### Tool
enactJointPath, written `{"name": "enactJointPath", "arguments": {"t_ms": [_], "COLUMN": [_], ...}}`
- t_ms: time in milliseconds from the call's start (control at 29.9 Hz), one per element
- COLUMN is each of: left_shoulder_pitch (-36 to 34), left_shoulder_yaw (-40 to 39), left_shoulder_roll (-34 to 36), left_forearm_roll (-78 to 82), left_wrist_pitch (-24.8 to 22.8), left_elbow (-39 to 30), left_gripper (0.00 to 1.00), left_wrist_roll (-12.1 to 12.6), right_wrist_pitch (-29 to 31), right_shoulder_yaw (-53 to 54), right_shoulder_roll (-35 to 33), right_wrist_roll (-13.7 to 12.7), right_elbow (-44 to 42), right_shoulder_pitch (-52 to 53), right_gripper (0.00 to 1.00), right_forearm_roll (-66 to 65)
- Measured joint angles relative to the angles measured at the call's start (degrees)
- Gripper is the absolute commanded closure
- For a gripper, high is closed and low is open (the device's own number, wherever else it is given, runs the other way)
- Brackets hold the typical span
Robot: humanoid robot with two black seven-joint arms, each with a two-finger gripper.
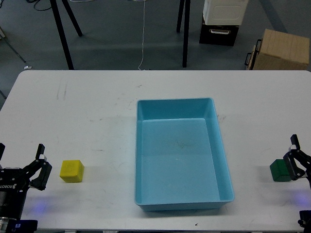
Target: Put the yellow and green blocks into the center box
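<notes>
The yellow block [72, 171] sits on the white table at the front left, outside the box. The green block [280, 170] sits at the front right, also outside. The light blue center box [143, 145] is empty. My left gripper [20, 156] is open and empty, just left of the yellow block and not touching it. My right gripper [303, 154] is at the right edge, right beside the green block. Its one visible finger [293, 141] is splayed outward, and the other is cut off by the frame.
The white table [87, 111] spans the view. Beyond its far edge stand black tripod legs [63, 39], a black and white case [221, 22] and a wooden cabinet [282, 48] on the floor.
</notes>
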Motion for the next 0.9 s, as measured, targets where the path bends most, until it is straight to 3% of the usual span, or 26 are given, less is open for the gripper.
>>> {"name": "enactJointPath", "arguments": {"t_ms": [167,434,635,902], "left_shoulder_pitch": [-1.4,-4.7,-6.3,-6.8], "left_shoulder_yaw": [-0.1,0.3,0.7,0.8], "left_shoulder_roll": [-0.2,-0.4,-0.8,-0.9], "left_forearm_roll": [-0.2,-0.1,0.0,0.1], "left_wrist_pitch": [0.0,0.0,0.0,0.0], "left_elbow": [0.1,0.6,1.5,2.7], "left_gripper": [0.00,0.00,0.00,0.00], "left_wrist_roll": [-0.1,-0.1,-0.1,0.0], "right_wrist_pitch": [-5.5,-11.8,-13.4,-13.8], "right_shoulder_yaw": [0.2,-6.9,-31.5,-77.6], "right_shoulder_roll": [-14.3,-39.0,-49.8,-45.7], "right_wrist_roll": [-4.4,-8.4,-12.7,-18.3], "right_elbow": [0.1,-2.3,-5.0,-10.4], "right_shoulder_pitch": [4.4,17.2,42.4,85.8], "right_gripper": [0.01,0.01,0.01,0.01], "right_forearm_roll": [-6.1,-12.6,-23.9,-36.6]}}
